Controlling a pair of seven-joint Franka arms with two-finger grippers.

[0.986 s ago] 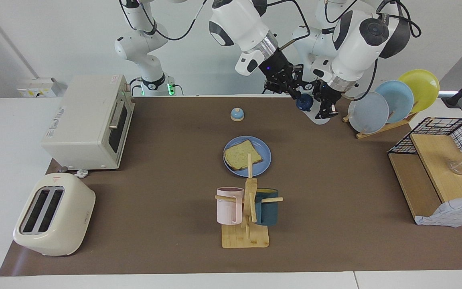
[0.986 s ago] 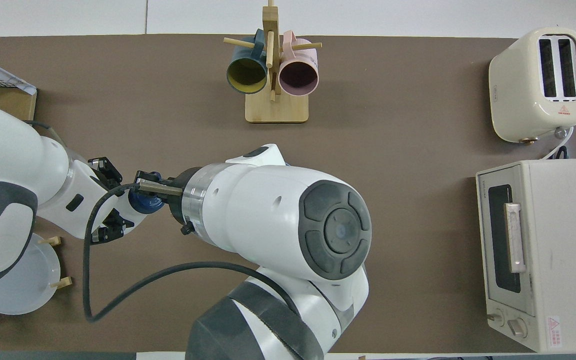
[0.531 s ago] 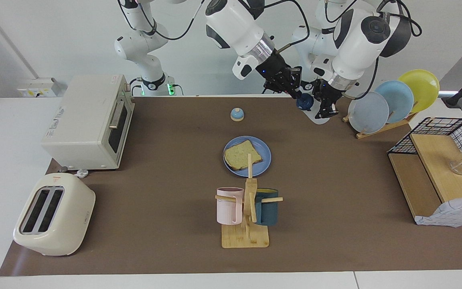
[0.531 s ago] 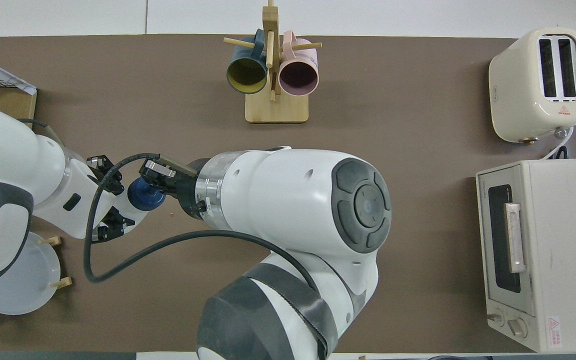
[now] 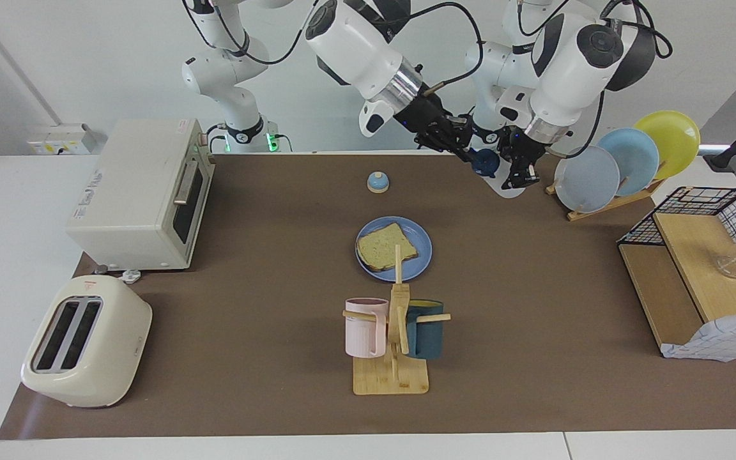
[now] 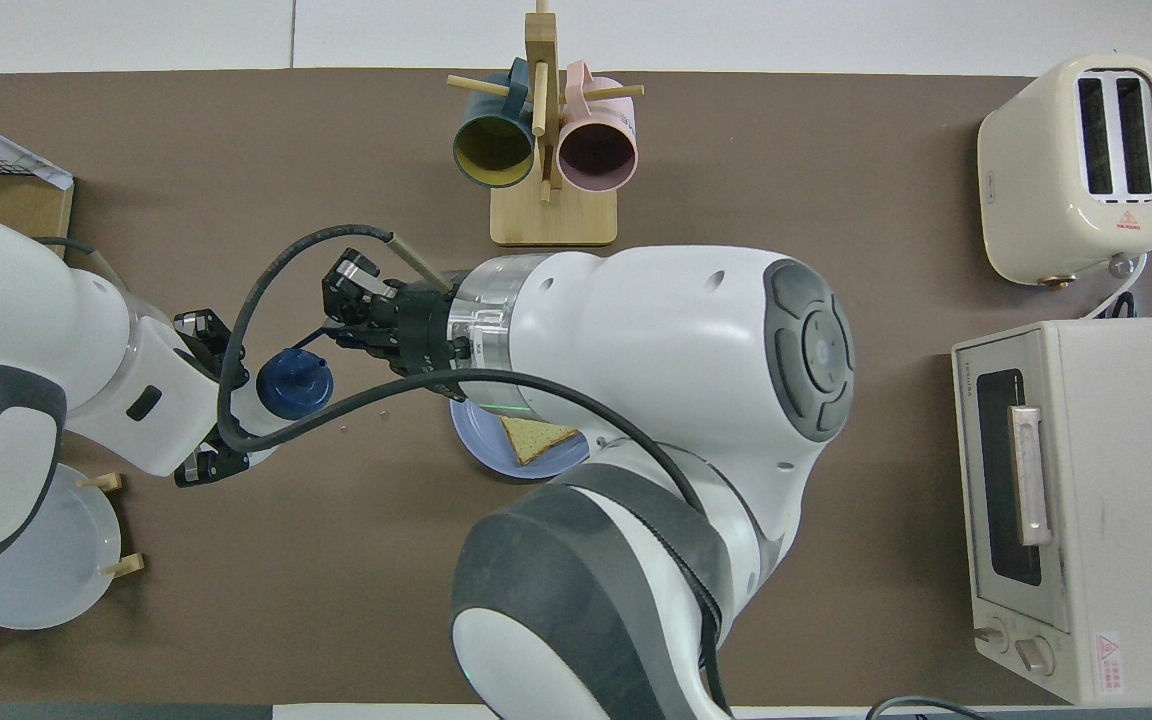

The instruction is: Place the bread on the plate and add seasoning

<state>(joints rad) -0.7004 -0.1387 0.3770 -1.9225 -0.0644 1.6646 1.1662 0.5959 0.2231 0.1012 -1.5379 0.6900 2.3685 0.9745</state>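
Two arms are in view. The left gripper is clenched on the seasoning, one small whitish translucent bottle with a round navy cap, held tilted in the air over the mat beside the plate rack. The right gripper is clenched; its fingertips sit just beside the cap, and contact cannot be judged.

One plate, round, flat and medium blue, lies at the middle of the mat. One bread slice, square and pale tan with a darker crust, lies flat on it. In the overhead view the right arm covers most of both.

Counted items:
- Three plates stand upright in the rack: grey-blue, light blue, yellow.
- Two mugs, pink and dark teal, hang on one bamboo stand.
- One domed bell sits nearer to the robots than the plate.
- One cream two-slot toaster and one boxy cream oven stand at the right arm's end.
- One wire-and-wood shelf stands at the left arm's end, cut off by the frame edge.

The mat is matte brown.
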